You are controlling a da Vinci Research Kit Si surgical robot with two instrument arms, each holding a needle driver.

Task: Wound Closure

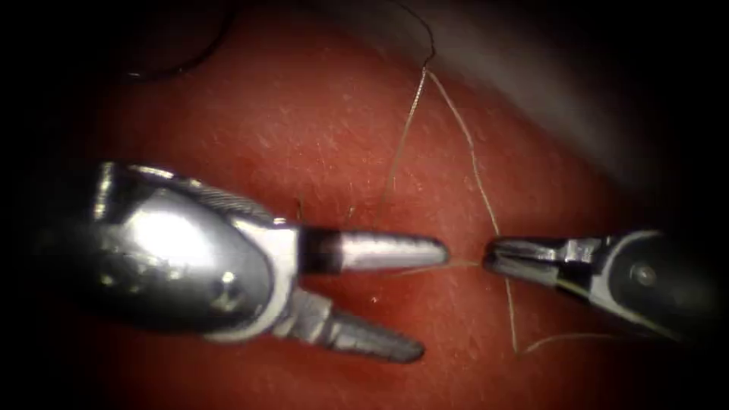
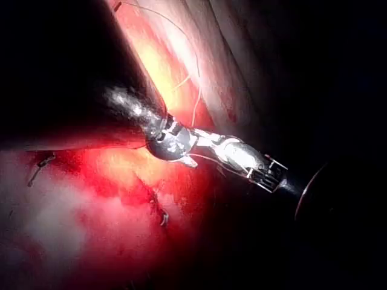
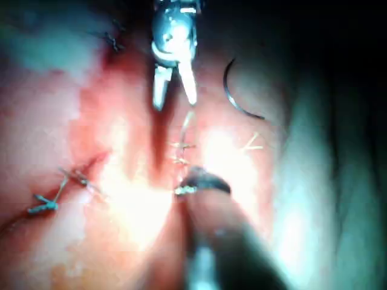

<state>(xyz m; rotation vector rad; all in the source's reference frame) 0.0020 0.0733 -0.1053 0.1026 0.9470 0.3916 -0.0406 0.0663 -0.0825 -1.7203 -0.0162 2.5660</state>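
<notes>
Nearest to you is the left tool (image 1: 433,300), its two jaws spread wide and holding nothing, low over the tissue (image 1: 319,129). Facing it, tip almost to tip, the right tool (image 1: 490,258) has its jaws closed on the thread (image 1: 474,163), which runs up and away over the tissue. In the right wrist view the needle (image 3: 233,96) lies free on the tissue, beside the left tool.

Dark surround; perhaps a pale surface (image 1: 531,68) behind, dimly lit.
</notes>
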